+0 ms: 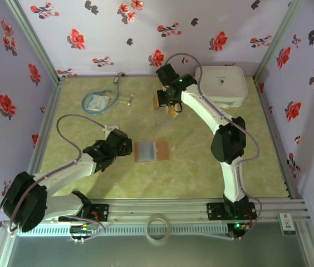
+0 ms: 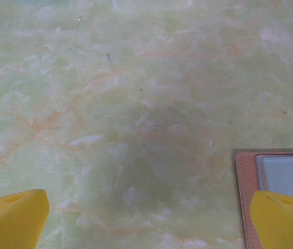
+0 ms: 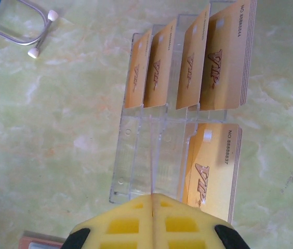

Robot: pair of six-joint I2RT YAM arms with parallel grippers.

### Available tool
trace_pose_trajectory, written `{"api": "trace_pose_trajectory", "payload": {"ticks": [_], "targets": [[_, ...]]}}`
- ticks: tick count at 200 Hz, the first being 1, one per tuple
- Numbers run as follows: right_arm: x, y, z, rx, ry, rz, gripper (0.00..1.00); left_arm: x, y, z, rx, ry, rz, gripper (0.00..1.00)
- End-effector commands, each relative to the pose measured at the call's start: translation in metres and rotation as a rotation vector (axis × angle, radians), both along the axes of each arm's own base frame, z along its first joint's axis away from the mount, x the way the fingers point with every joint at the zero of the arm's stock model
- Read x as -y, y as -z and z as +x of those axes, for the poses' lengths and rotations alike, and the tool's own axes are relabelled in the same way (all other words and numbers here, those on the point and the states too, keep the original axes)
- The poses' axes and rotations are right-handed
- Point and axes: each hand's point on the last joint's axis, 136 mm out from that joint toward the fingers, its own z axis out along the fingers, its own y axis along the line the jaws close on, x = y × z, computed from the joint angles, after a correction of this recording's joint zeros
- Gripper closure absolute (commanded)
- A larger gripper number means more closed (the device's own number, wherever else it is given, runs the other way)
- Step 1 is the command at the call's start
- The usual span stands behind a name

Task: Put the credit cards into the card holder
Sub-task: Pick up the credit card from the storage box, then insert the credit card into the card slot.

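Observation:
Several gold credit cards (image 3: 222, 62) marked VIP stand in the slots of a clear plastic rack (image 3: 128, 155), and more lie in its lower tier (image 3: 214, 171). My right gripper (image 3: 151, 199) hangs over the rack (image 1: 162, 114), shut on one credit card (image 3: 150, 155) seen edge-on as a thin line between its yellow pads. The card holder (image 1: 151, 151) lies open and flat mid-table, with a brown border and a grey inside. My left gripper (image 1: 112, 147) rests just left of it, open, with nothing between its fingers (image 2: 146, 223). The holder's left edge (image 2: 245, 176) shows beside the right finger.
A blue-tubed stethoscope (image 1: 104, 100) lies at the back left, its earpieces (image 3: 32, 21) near the rack. A white rounded case (image 1: 224, 83) sits at the back right. A roll of clear tape (image 1: 158, 228) rests on the front rail. Floral walls close in three sides.

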Motion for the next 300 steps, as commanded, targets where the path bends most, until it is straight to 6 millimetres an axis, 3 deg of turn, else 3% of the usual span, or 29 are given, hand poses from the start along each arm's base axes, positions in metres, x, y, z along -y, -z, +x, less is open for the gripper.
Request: {"api": "trace_pose_trajectory", "payload": {"ticks": [1, 47, 101, 183, 251, 300], "targets": [[0.001, -0.020, -0.007, 0.020, 0.009, 0.064, 1.00, 0.000, -0.008, 0.005, 0.001, 0.005, 0.018, 0.00], [-0.003, -0.044, -0.029, 0.042, 0.006, 0.207, 1.00, 0.003, -0.008, 0.005, -0.012, 0.026, 0.034, 0.00], [-0.006, -0.046, -0.071, 0.039, 0.004, 0.457, 1.00, 0.023, 0.002, 0.003, -0.080, 0.130, 0.026, 0.00], [0.005, -0.012, -0.129, 0.044, 0.018, 0.754, 1.00, 0.045, 0.022, -0.007, -0.142, 0.181, 0.047, 0.00], [0.016, 0.036, -0.149, 0.018, 0.062, 0.836, 1.00, 0.049, 0.034, -0.013, -0.156, 0.204, 0.130, 0.00], [0.009, 0.062, -0.160, -0.038, 0.029, 0.864, 1.00, 0.055, 0.041, -0.013, -0.162, 0.216, 0.176, 0.00]]}}
